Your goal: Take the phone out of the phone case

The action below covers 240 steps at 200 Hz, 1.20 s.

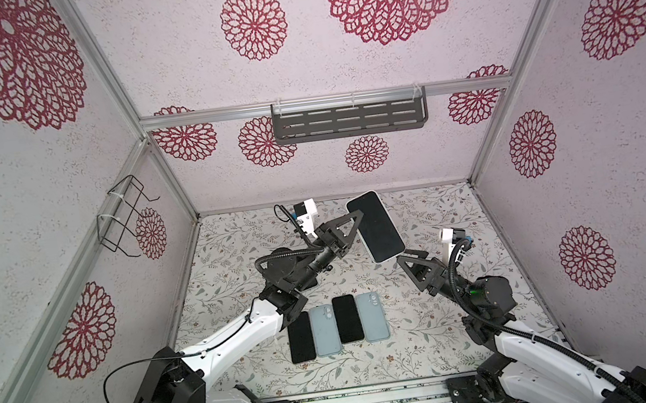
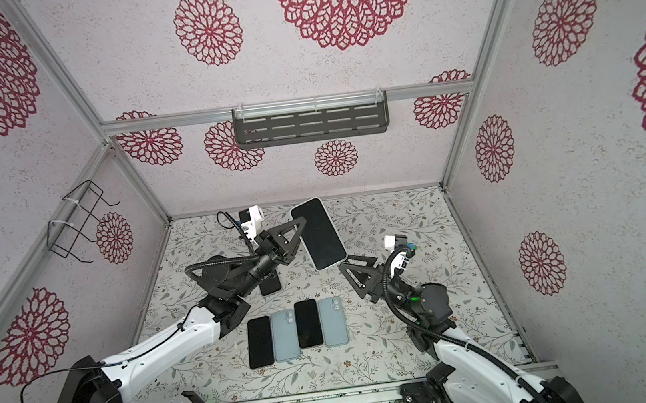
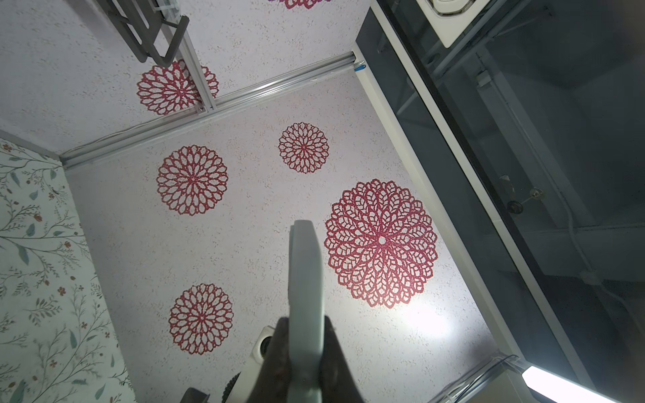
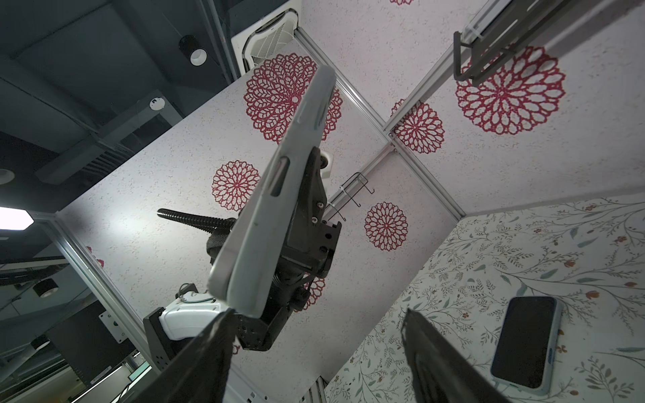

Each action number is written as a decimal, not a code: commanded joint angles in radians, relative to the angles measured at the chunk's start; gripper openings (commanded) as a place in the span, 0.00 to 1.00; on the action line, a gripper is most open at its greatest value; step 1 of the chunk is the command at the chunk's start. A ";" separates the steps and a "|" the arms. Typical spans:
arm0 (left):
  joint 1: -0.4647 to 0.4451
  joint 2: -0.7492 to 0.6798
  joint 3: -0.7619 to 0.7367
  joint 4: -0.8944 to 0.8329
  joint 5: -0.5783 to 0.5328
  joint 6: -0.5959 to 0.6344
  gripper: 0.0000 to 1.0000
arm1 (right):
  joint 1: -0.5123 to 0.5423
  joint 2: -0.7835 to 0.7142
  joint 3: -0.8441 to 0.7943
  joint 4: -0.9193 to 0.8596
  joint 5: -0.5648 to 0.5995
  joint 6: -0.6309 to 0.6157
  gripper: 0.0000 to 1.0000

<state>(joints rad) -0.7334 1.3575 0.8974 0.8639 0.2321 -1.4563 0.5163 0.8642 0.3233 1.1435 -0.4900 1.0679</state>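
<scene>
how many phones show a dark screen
4 phones: one in the left gripper, two in the front row, one partly hidden under the left arm; the blue backs may hide more.

Centre frame in both top views, the left arm (image 1: pixel 237 338) reaches in from lower left, its left gripper (image 1: pixel 358 225) clamped on a raised cased phone (image 1: pixel 376 225). The right arm (image 1: pixel 532 352) rises from lower right, its right gripper (image 1: pixel 411 265) spread wide and holding nothing.
</scene>
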 commanded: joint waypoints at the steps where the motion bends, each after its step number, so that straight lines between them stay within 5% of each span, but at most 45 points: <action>1: -0.005 -0.001 0.023 0.081 -0.012 -0.012 0.00 | 0.004 -0.003 0.036 0.105 0.000 0.025 0.78; 176: -0.049 0.044 0.054 0.150 0.052 -0.016 0.00 | -0.007 0.052 0.041 0.083 0.045 0.031 0.75; 199: -0.047 0.043 0.033 0.131 0.050 -0.019 0.00 | -0.019 0.048 0.040 0.108 0.026 0.059 0.63; 240: -0.047 0.059 0.003 0.125 0.042 -0.025 0.00 | -0.020 0.027 0.025 0.090 0.007 0.086 0.25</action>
<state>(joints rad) -0.7643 1.4136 0.9058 0.9211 0.2489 -1.4593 0.5041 0.9073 0.3290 1.2076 -0.4828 1.1278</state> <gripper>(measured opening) 0.127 0.334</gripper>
